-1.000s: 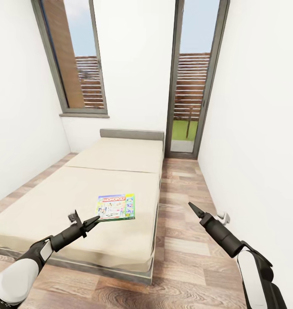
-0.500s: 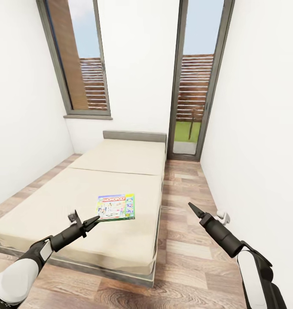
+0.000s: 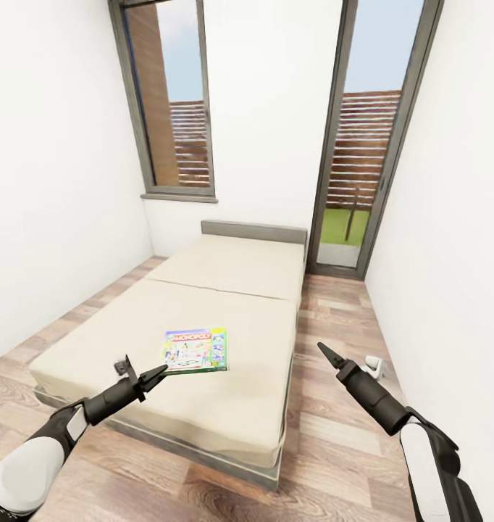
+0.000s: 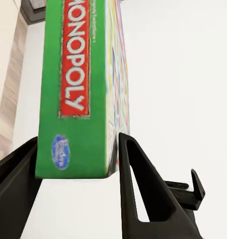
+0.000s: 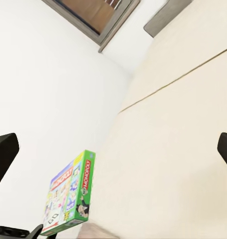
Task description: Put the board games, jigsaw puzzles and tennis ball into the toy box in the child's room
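The Monopoly board game [image 3: 196, 351] was clamped at its near edge between the left gripper's [image 3: 147, 374] fingers, carried above the bed [image 3: 225, 319]. Compared with a second earlier, the view had swung and drawn back while the box kept its place, suggesting a turn to the left. The right gripper [image 3: 327, 353] looked spread and empty. Bare floor [image 3: 334, 406] lay alongside.

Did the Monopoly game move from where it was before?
Yes. The Monopoly box, held in the left gripper, now sits farther left of the bed's right edge.
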Motion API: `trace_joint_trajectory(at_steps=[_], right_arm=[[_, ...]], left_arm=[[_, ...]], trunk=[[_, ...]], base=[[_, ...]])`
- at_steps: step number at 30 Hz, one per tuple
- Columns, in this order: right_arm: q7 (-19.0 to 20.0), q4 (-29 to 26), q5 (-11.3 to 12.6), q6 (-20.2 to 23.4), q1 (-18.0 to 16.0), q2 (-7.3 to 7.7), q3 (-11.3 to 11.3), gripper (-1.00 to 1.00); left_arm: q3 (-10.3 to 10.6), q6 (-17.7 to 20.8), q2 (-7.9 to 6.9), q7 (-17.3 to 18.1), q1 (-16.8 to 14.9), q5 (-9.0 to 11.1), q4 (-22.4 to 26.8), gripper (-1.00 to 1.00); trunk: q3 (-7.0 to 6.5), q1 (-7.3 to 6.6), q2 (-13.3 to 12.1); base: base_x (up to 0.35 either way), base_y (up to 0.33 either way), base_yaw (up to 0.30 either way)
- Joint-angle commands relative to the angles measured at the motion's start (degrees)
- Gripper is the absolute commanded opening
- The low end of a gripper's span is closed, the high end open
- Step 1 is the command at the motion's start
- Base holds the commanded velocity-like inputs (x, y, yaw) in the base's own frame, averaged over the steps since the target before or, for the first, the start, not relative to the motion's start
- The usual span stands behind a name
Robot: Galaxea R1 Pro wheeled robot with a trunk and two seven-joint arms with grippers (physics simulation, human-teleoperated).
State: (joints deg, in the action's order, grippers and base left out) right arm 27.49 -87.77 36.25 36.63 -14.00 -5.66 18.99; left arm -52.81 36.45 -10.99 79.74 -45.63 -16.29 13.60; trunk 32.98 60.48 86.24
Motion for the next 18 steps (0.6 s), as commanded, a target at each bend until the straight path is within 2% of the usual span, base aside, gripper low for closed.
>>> trace_joint_trajectory(at_steps=[1, 11, 18], right_arm=[[0.12, -0.03, 0.23, 0.46, -0.05, -0.06, 0.17, 1.00], [0.02, 0.12, 0.14, 0.46, -0.06, -0.06, 0.08, 1.00], [0.02, 0.23, 0.14, 0.42, -0.06, -0.06, 0.00, 1.00]], left_arm=[[-0.54, 0.63, -0.08, 0.33, -0.07, -0.51, 0.02, -1.00], [-0.62, 0.56, -1.03, 0.41, -0.07, -0.24, 0.02, -1.00], [-0.63, 0.55, -1.11, 0.41, -0.07, -0.24, 0.02, -1.00]], trunk=[[0.04, 0.00, 0.03], [-0.16, 0.00, 0.03], [-0.31, 0.00, 0.03]], base=[[0.000, 0.000, 0.277], [0.000, 0.001, 0.278], [0.000, 0.129, 0.278]])
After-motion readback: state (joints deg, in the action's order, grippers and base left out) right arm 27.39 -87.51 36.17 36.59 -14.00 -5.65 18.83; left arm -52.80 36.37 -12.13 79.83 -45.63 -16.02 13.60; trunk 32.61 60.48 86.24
